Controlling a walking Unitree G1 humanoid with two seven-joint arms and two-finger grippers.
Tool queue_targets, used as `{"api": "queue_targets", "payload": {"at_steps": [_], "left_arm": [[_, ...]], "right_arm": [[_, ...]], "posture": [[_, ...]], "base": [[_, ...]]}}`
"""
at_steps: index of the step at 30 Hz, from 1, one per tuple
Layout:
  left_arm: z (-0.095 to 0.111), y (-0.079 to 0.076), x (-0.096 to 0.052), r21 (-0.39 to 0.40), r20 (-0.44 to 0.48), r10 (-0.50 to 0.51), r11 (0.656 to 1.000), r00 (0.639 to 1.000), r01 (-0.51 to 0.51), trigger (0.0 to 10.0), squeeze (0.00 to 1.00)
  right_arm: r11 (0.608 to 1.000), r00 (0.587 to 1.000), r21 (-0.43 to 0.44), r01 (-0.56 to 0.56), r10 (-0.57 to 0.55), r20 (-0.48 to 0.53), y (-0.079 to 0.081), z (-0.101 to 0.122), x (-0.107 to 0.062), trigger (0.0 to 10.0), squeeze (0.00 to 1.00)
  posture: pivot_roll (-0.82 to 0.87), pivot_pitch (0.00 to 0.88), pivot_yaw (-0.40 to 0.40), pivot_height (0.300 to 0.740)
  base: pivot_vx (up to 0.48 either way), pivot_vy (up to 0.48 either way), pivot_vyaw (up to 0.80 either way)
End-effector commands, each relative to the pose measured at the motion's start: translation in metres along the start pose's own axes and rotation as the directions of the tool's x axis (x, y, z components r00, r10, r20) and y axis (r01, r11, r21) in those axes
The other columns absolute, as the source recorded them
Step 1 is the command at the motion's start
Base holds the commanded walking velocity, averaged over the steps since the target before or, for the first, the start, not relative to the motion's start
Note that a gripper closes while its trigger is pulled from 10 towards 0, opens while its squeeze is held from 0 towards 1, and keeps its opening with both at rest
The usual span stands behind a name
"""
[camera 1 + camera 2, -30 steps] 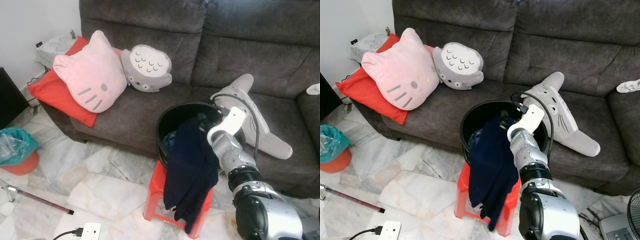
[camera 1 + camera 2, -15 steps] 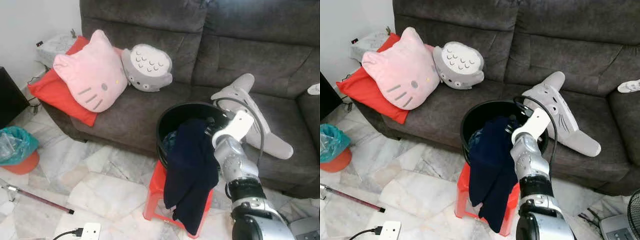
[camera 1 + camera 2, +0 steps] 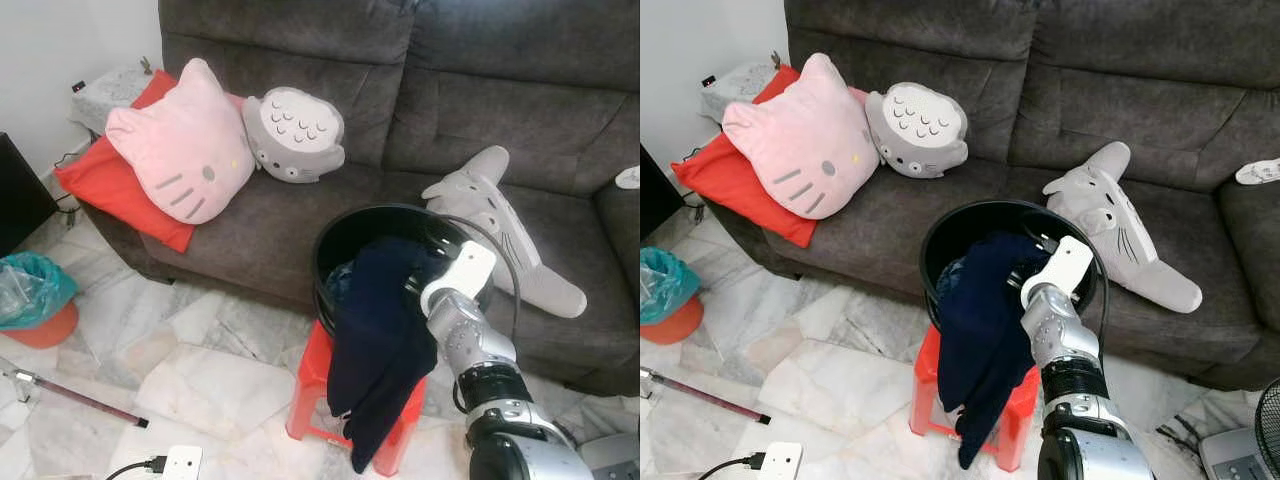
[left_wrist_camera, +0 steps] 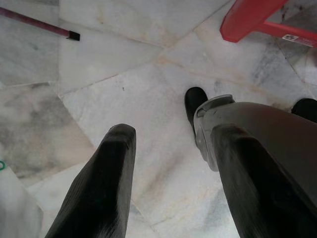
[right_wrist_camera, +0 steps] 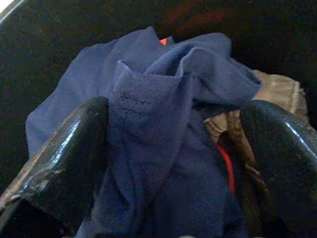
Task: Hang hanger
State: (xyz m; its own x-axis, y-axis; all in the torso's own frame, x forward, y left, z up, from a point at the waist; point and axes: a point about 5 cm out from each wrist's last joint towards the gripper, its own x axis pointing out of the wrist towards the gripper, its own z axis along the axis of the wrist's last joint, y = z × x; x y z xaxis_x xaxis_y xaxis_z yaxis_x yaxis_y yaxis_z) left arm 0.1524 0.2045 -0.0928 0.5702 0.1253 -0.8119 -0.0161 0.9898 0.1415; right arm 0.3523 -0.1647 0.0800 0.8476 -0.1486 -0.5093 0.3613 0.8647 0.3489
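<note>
Straddling navy shirt (image 5: 163, 148) at black bucket (image 3: 345, 235) rim: right pincer (image 5: 173, 144) (spread, seemingly touching cloth); left pincer (image 4: 173, 168) spread.

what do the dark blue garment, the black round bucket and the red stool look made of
Dark blue garment: soft knit fabric, likely cotton piqué; fine woven texture and stitching show. Black round bucket: probably plastic, smooth with a slight sheen. Red stool: moulded plastic, uniform glossy red.
</note>
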Motion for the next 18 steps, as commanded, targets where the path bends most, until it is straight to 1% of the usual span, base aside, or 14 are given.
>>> {"api": "queue_targets", "payload": {"at_steps": [1, 2, 11, 14, 16, 18], "left_arm": [[-0.007, 0.0, -0.001, 0.022, -0.034, -0.004, 1.0, 0.999, 0.005, 10.0, 0.0], [-0.007, 0.0, -0.001, 0.023, -0.034, -0.004, 1.0, 0.999, 0.005, 10.0, 0.0], [-0.007, 0.001, -0.001, 0.03, -0.032, 0.001, 1.0, 0.999, 0.0, 10.0, 0.0], [-0.007, 0.001, -0.001, 0.033, -0.033, 0.003, 0.999, 0.999, -0.002, 10.0, 0.0], [-0.007, 0.001, -0.001, 0.035, -0.034, 0.003, 0.999, 0.999, -0.002, 10.0, 0.0], [-0.007, 0.001, -0.001, 0.036, -0.035, 0.003, 0.999, 0.999, -0.002, 10.0, 0.0]], "right_arm": [[1.0, 1.0, 0.004, 0.002, -0.001, -0.002, 0.0, 0.002, 0.001, 9.8, 0.0], [1.0, 1.0, 0.015, -0.005, 0.005, 0.005, 0.0, 0.002, 0.001, 0.0, 0.0], [0.999, 0.999, 0.047, -0.004, 0.002, 0.035, 0.0, 0.005, 0.002, 0.0, 0.0], [0.999, 0.999, 0.049, -0.019, 0.016, 0.052, 0.001, 0.008, 0.002, 0.0, 0.0], [0.997, 0.996, 0.061, -0.049, 0.044, 0.081, 0.005, 0.012, 0.001, 0.0, 0.0], [0.997, 0.996, 0.06, -0.049, 0.044, 0.08, 0.006, 0.012, 0.001, 0.0, 0.0]], "posture": [[-0.05, 0.065, 0.001, 0.74], [-0.05, 0.065, 0.001, 0.74], [-0.05, 0.063, 0.003, 0.74], [-0.05, 0.063, 0.003, 0.74], [-0.05, 0.063, 0.003, 0.74], [-0.05, 0.064, 0.003, 0.74]], "base": [[0.0, 0.0, 0.0], [0.0, 0.0, 0.0], [0.0, 0.0, 0.0], [0.0, 0.0, 0.0], [0.0, 0.0, 0.0], [0.0, 0.0, 0.0]]}}
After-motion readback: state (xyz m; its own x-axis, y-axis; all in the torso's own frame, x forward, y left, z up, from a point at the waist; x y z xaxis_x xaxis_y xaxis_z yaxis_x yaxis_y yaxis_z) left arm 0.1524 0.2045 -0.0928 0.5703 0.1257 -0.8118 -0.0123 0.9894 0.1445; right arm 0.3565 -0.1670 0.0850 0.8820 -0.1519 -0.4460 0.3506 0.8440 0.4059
